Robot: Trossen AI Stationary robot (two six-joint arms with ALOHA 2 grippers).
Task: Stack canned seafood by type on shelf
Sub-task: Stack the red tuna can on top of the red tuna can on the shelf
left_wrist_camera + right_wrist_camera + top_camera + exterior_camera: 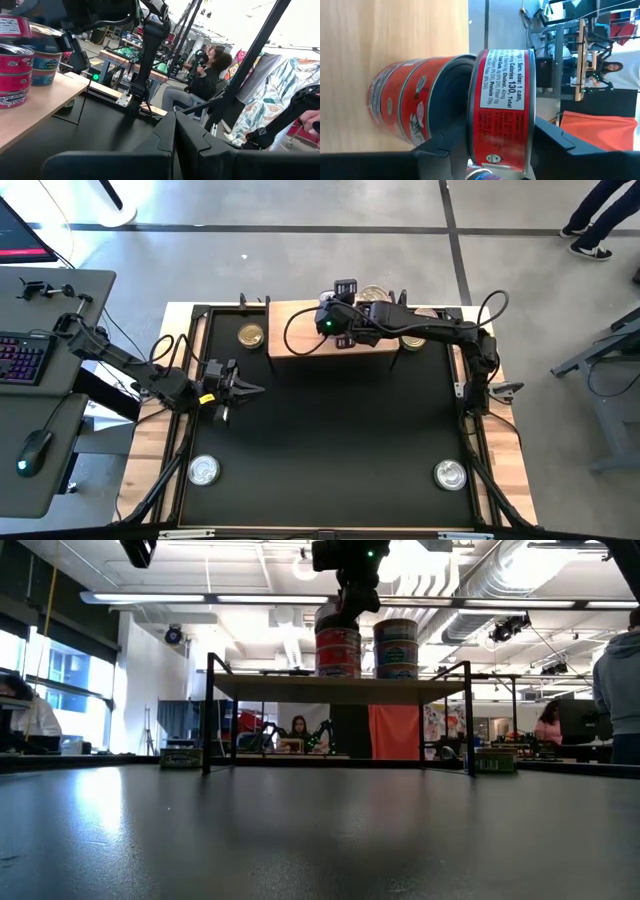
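The wooden shelf stands at the mat's far side. On it are a stack of red cans and, beside it, a stack of bluish cans. My right gripper reaches over the shelf and is shut on a red can just above the red stack. In the low view the gripper hides the top of that stack. My left gripper hovers shut and empty over the mat's left side, short of the shelf. My right gripper pinches the red can between its two fingers, one finger on the can's base side and the other on its lid side. The fingers come from the table's near side. The can sits over the red stack with a dark gap between; whether it touches the stack I cannot tell.
Loose cans lie on the black mat: a gold-lidded one left of the shelf, and silver-lidded ones near left and near right. Another can stands right of the shelf. A desk with a keyboard stands at the left. People are beyond the table.
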